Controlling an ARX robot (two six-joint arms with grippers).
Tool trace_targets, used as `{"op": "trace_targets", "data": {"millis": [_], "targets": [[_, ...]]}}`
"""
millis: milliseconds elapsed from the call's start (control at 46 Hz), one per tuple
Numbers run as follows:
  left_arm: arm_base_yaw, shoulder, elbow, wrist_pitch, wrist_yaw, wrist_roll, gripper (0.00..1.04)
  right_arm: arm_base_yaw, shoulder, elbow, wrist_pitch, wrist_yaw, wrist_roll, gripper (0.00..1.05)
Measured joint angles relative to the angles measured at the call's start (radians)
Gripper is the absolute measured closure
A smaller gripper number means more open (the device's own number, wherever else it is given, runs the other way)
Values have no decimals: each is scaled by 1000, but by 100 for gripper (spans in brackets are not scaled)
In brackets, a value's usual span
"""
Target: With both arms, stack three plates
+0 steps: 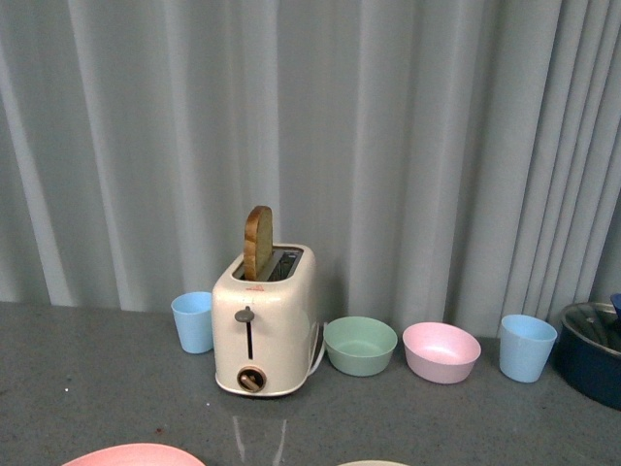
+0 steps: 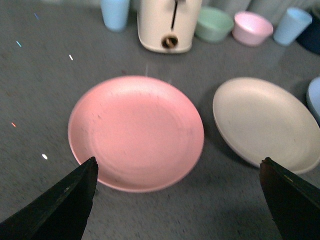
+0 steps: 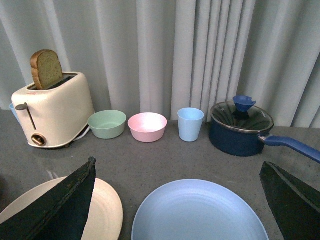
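Three plates lie flat and unstacked on the grey surface [image 2: 40,75] before the toaster [image 1: 264,320]: pink plate [image 2: 136,132] left, cream plate [image 2: 265,120] middle, blue plate [image 3: 200,212] right, with the left gripper [image 2: 177,161] and right gripper [image 3: 177,162] above them, jaws spread wide.

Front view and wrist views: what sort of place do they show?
Likely a staged kitchen counter, not a real home: a toaster holding a bread slice, a lidded blue pot, and a plain grey curtain behind the grey table.
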Motion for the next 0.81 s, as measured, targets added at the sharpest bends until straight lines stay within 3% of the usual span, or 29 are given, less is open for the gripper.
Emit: {"op": "trace_targets", "data": {"millis": [152,283,501,675,805], "targets": [[-37,317,125,197,28,39,7,0,0,0,0,3,0,7],[-63,781,409,349,15,124,7,0,0,0,0,3,0,7],[-32,1356,766,219,-5,237,7,0,0,0,0,3,0,7],[42,1625,945,138,-29,312,7,0,0,0,0,3,0,7],[110,1696,1001,105,5,351,7,0,0,0,0,3,0,7]]}}
